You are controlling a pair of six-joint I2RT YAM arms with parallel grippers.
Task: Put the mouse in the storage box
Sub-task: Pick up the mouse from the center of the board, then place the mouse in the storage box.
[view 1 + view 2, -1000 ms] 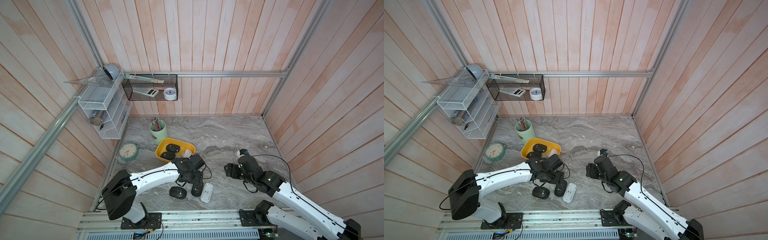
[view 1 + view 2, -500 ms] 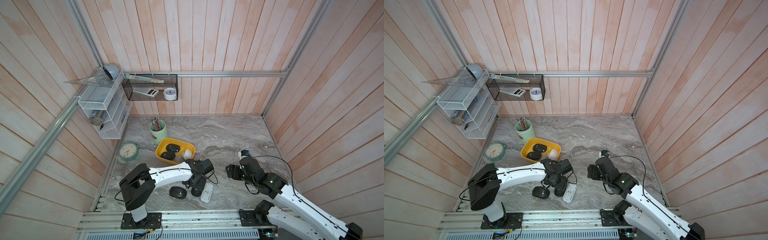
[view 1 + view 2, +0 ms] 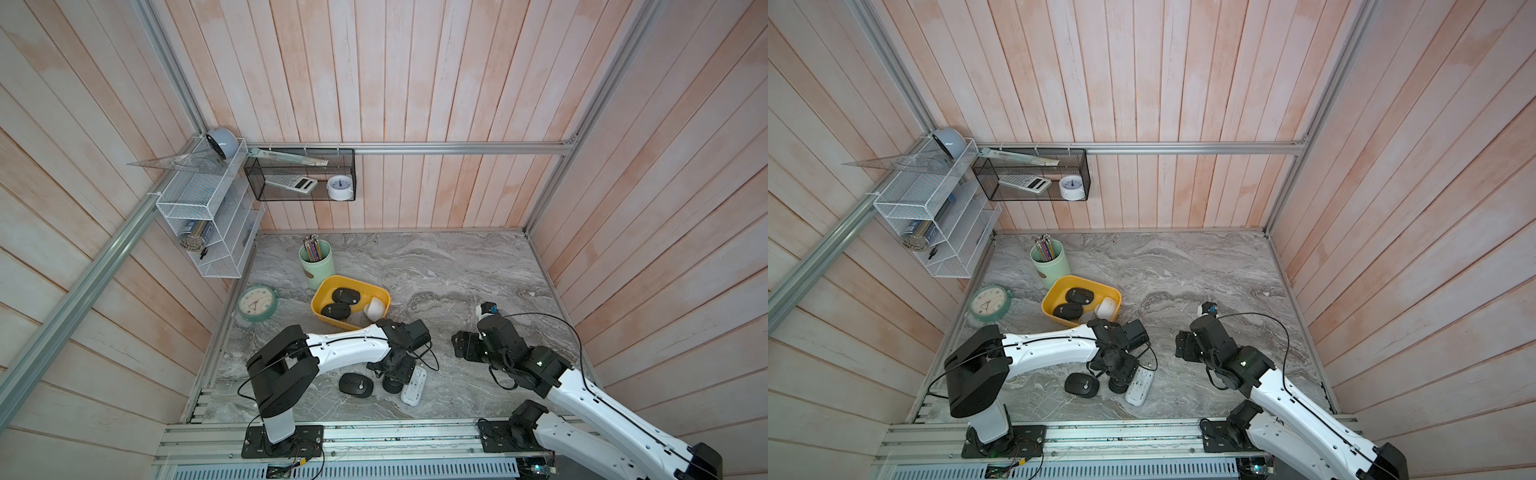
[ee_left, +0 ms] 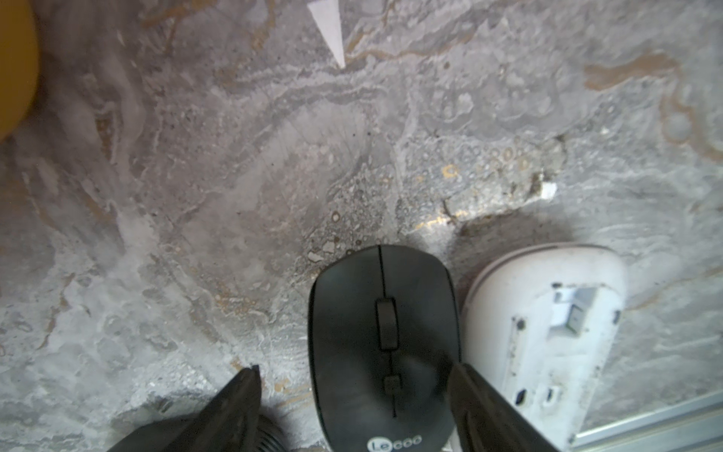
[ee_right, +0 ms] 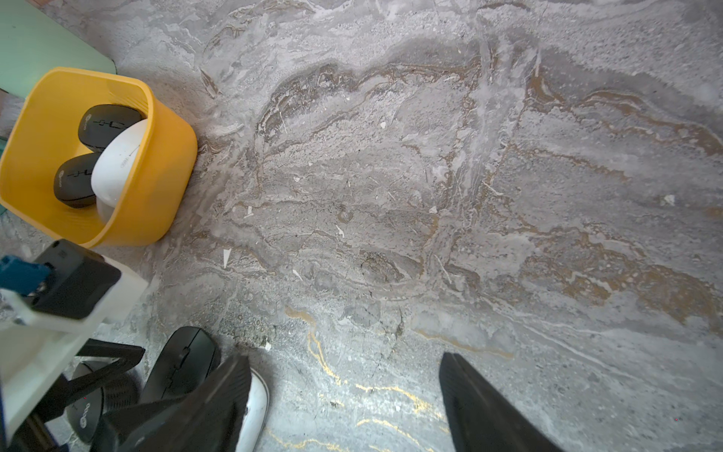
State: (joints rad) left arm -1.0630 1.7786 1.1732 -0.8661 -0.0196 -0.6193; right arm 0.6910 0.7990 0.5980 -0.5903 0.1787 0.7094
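The storage box (image 3: 323, 296) is a shallow mustard-yellow bin at the left middle of the table; in both top views it holds two black mice and a white one. At the front, my left gripper (image 3: 394, 372) hangs low over a black mouse (image 4: 383, 344). Its jaws stand open astride that mouse, one finger (image 4: 471, 395) down in the gap beside an upturned white mouse (image 4: 547, 332), the other apart from the mouse. A second black mouse (image 3: 355, 384) lies just left of them. My right gripper (image 3: 460, 345) is open over bare table, nothing between its fingers (image 5: 465, 391).
A green pencil cup (image 3: 316, 266) stands behind the box, and a mint clock (image 3: 257, 303) lies by the left wall. A white wire rack (image 3: 208, 216) and a black mesh basket (image 3: 299, 178) hang on the walls. Aluminium rails run along the front edge.
My left gripper has come lower over the black mouse beside the white one. The right arm has barely moved.
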